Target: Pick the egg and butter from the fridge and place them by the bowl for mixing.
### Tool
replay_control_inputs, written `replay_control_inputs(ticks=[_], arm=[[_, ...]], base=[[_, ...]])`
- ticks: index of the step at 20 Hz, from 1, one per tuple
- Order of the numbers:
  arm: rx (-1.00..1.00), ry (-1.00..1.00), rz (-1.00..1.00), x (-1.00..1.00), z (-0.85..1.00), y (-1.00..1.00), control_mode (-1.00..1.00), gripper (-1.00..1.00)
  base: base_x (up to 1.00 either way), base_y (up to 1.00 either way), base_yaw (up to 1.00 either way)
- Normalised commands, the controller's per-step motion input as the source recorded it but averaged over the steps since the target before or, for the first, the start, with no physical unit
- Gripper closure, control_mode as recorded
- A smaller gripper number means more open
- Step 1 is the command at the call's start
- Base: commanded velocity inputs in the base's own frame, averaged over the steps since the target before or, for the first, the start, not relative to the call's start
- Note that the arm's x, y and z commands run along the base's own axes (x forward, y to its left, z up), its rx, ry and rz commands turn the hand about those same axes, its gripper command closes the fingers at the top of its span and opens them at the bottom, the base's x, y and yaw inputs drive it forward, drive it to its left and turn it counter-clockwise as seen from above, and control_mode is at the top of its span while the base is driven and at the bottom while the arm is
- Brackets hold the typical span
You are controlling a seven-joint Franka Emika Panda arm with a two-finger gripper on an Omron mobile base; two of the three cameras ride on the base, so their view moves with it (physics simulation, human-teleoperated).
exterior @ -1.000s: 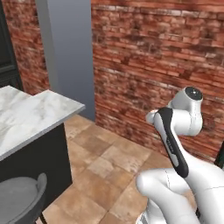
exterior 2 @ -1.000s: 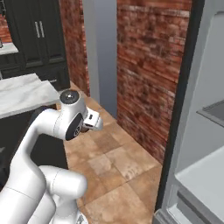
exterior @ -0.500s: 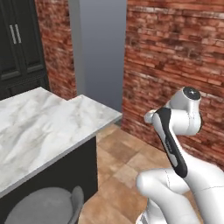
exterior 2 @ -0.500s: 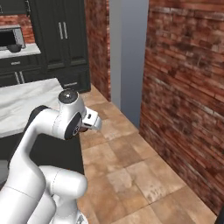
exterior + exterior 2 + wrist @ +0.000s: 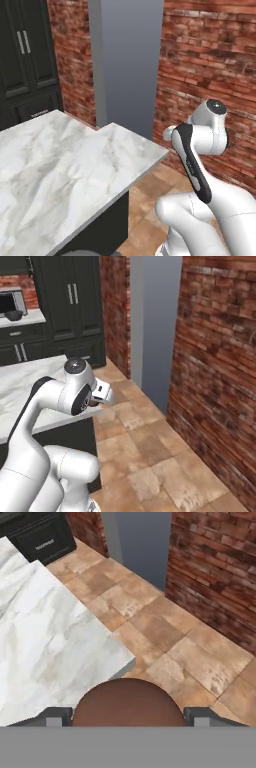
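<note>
Right now your gripper (image 5: 129,716) has the egg (image 5: 129,704) between its fingers: in the hand view the dark reddish-brown dome sits squarely between the two grey fingertips (image 5: 55,716), which stand wide because the egg fills the gap. So the jaws are closed on the egg, not standing free. In the base views the arm is folded up close to the robot, the hand (image 5: 101,395) held above the edge of the marble counter (image 5: 70,165), with the tiled floor (image 5: 170,632) below and the brick wall (image 5: 210,65) beyond.

Treat the egg as light, rigid and brittle. Its smooth, curved shell gives the flat pads little to bite on, so it is likely to roll or squirt out if the squeeze is off-centre. The grip looks centred across its widest part, which is where you want it; don't press harder, since a shell cracks rather than yields.

The bowl (image 5: 13,315) appears to be the small dark shape on the far back counter in the right base view, well apart from the hand. Set the egg down gently, because it will roll on marble.
</note>
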Motion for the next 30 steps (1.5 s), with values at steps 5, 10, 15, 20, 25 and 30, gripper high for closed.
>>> replay_control_inputs(ticks=[5,10,15,20,25,30], arm=[[0.00,0.00,0.00,0.00,0.00,0.00,1.00,1.00],[0.00,0.00,0.00,0.00,0.00,0.00,1.00,1.00],[0.00,0.00,0.00,0.00,0.00,0.00,1.00,1.00],[0.00,0.00,0.00,0.00,0.00,0.00,1.00,1.00],[0.00,0.00,0.00,0.00,0.00,0.00,1.00,1.00],[0.00,0.00,0.00,0.00,0.00,0.00,1.00,1.00]], base=[[0.74,-0.34,0.00],[0.67,-0.40,0.00],[0.77,-0.37,0.02],[0.78,-0.27,0.17],[0.74,-0.11,0.41],[0.70,-0.08,0.47]])
